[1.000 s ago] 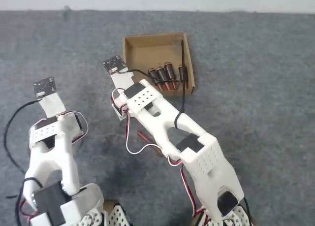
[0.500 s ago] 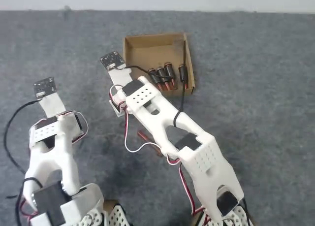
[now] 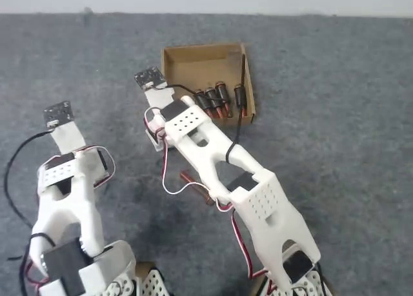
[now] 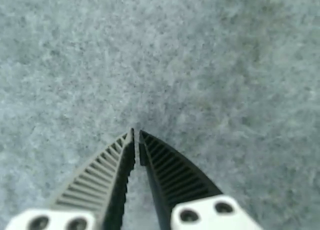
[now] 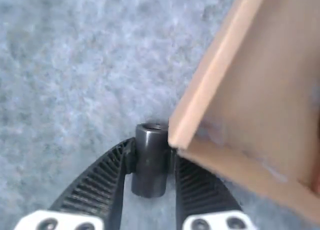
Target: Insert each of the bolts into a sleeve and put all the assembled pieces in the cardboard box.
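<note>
My high camera looks steeply down over the bench (image 3: 335,115) from behind both arms. The wrist cameras sit close behind the left claw (image 4: 137,136) and right claw (image 5: 151,150), aimed along them at the bench. Right wrist and high views share a corner of the cardboard box (image 3: 193,67).

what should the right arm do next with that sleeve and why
Probably back the sleeve away from the cardboard box: its end looks empty, so it is likely not assembled yet. The right gripper is shut on it beside the box corner.
</note>
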`<state>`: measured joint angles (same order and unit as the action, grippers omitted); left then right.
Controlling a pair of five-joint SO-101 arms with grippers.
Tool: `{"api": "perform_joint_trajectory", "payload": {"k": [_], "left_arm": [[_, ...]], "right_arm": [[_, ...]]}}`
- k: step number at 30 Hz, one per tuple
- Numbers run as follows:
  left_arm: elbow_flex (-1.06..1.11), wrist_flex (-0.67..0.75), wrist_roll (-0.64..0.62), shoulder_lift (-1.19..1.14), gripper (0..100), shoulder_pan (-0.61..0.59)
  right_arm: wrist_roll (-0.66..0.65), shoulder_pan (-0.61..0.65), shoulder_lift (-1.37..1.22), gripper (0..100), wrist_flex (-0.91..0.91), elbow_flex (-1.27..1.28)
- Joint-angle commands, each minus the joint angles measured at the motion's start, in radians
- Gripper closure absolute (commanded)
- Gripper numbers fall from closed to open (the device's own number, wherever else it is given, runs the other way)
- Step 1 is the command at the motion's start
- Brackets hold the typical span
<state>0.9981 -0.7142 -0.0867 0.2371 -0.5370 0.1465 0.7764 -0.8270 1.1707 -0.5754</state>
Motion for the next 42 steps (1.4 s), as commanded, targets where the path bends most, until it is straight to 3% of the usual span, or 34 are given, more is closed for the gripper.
{"api": "perform_joint_trajectory", "payload": {"k": [1,9,17,29,37,42], "left_arm": [[-0.044,-0.003,-0.008,0.005,99,0.003],[-0.044,-0.003,-0.008,0.005,99,0.003],[-0.042,-0.003,-0.005,0.005,99,0.003],[-0.042,-0.003,-0.003,0.005,99,0.006],[-0.042,-0.009,0.0,0.005,99,0.023],[-0.041,-0.087,0.118,0.044,99,0.086]], "right_arm": [[-0.011,-0.047,0.067,99.2,0.222,-0.107],[-0.011,-0.139,0.278,99.2,0.619,-0.163],[-0.009,-0.171,0.527,99.2,0.616,0.164],[-0.012,-0.216,0.938,99.2,0.338,0.792],[-0.101,-0.42,1.242,99.2,0.143,1.209],[-0.104,-0.587,1.443,99.2,-0.019,1.464]]}}
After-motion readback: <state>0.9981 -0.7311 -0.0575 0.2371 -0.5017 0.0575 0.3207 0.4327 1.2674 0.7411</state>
